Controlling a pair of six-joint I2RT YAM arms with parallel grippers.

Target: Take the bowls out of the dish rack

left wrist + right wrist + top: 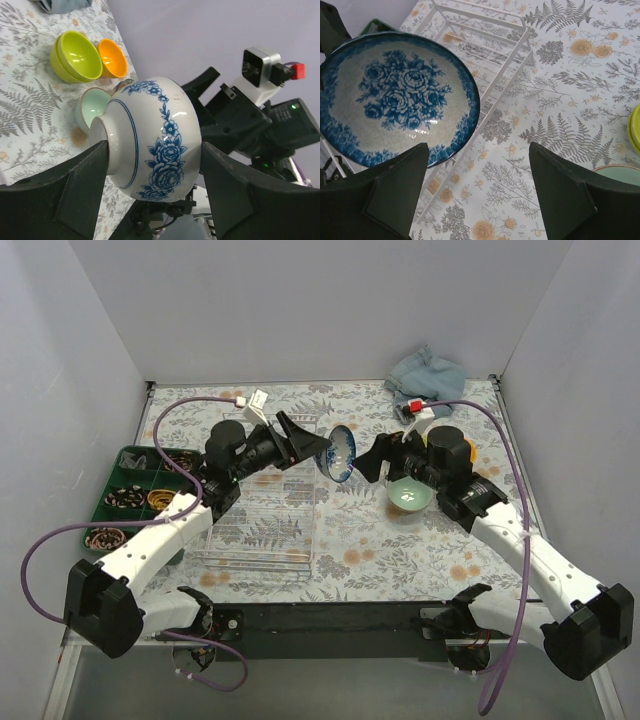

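My left gripper (318,448) is shut on the blue-and-white bowl (338,455) and holds it on edge in the air, right of the wire dish rack (262,525). In the left wrist view the fingers (85,180) clamp the bowl (150,145) at foot and rim. My right gripper (375,462) is open and empty, facing the bowl's inside (395,92), its left finger close below the rim. On the cloth stand two stacked lime green bowls (75,62), an orange bowl (112,57) and a pale green bowl (410,495). The pinkish and whitish bowls are out of view.
A dark green compartment tray (135,490) sits left of the rack. A folded denim cloth (425,370) lies at the back right. The rack's white corner (485,50) lies below the held bowl. Grey walls close in on three sides.
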